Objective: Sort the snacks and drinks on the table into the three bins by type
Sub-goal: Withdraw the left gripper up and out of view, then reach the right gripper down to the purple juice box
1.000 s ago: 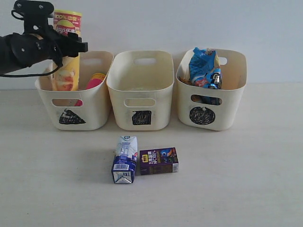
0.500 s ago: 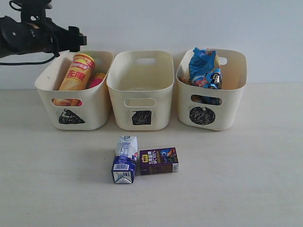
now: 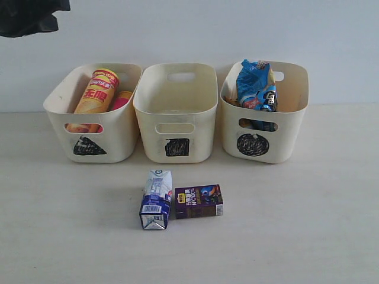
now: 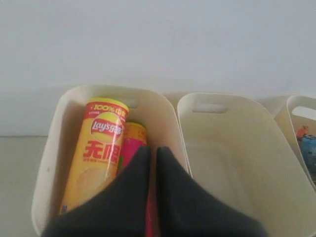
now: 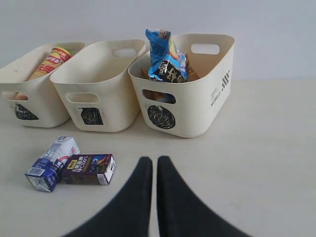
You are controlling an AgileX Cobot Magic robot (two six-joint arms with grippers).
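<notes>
Yellow chip can (image 4: 101, 148): "Lay's" logo, "100%" on top band.

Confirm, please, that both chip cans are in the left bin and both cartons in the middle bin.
No: the blue-and-white carton and purple carton lie on the table before the middle bin, per the exterior view. The chip cans are in the left bin.

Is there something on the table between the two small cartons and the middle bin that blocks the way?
Nothing visible. Only bare table lies between the blue-and-white carton, the purple carton and the middle bin.
</notes>
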